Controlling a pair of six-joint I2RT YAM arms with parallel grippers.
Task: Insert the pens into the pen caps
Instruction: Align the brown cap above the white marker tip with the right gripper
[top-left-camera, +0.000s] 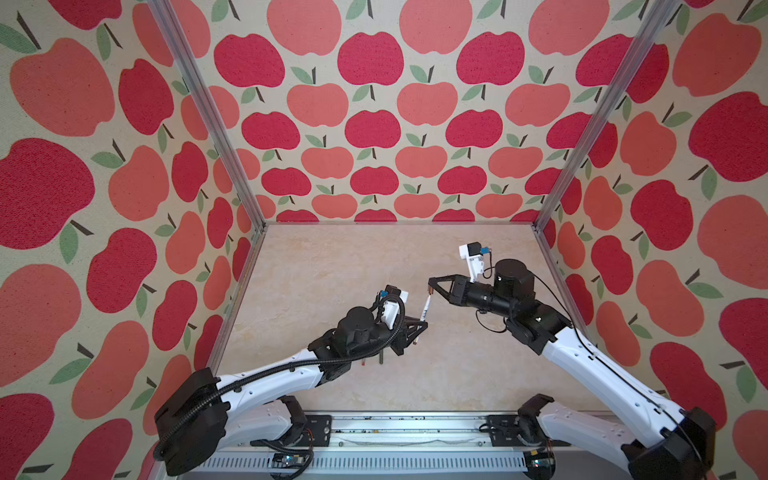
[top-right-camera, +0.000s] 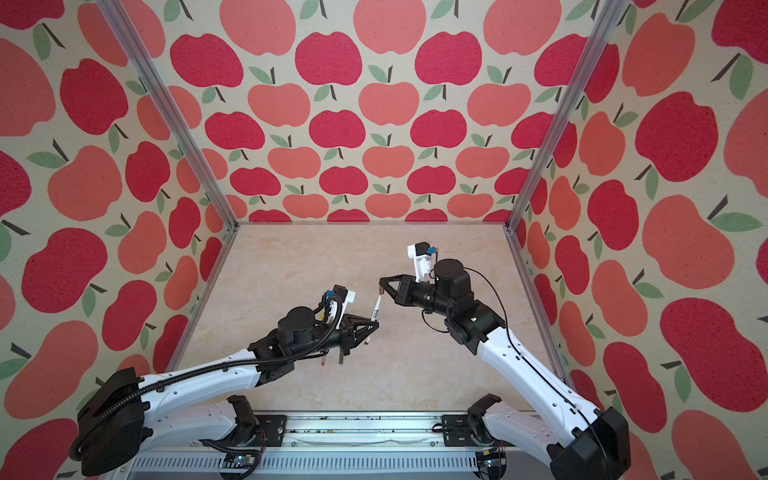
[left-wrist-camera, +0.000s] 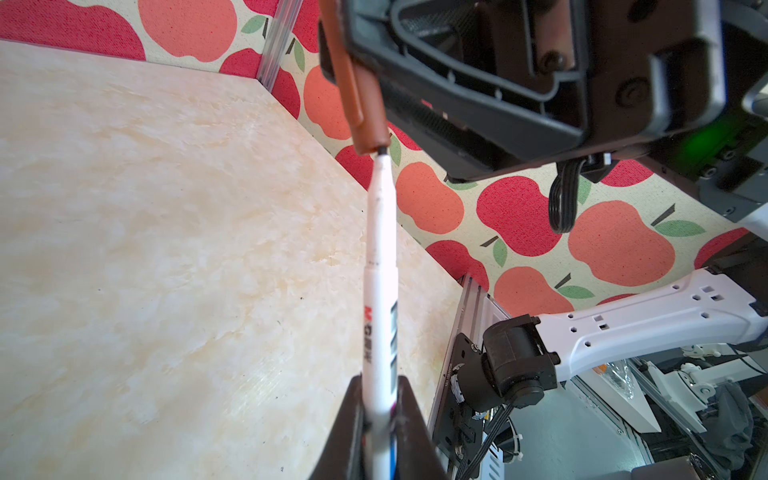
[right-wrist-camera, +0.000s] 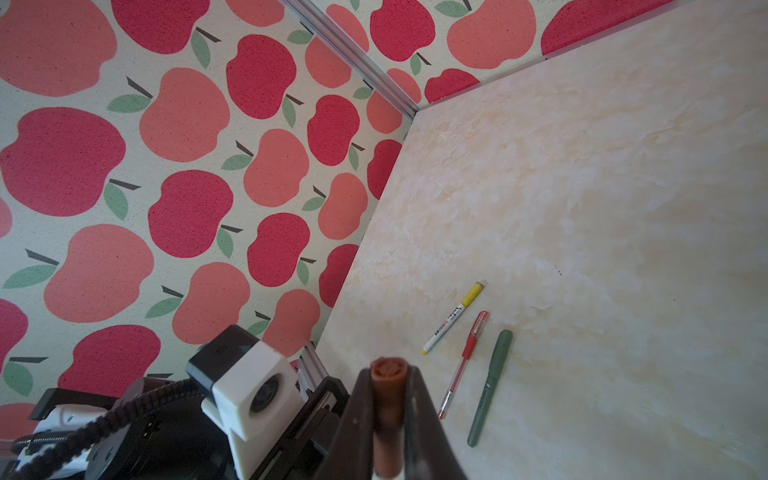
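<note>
The white pen hangs tilted above the table, dark tip just meeting the brown cap mouth — left gripper clamped on the pen, right gripper clamped on the cap.

Light is bright, even and diffuse: the table carries only faint, soft shadows. In the left wrist view the pen glares almost pure white and the cap is slightly soft. In the right wrist view the cap, close to the lens, is blurred and the green pen is sharp. In both top views the wide lens splays the posts outward.
</note>
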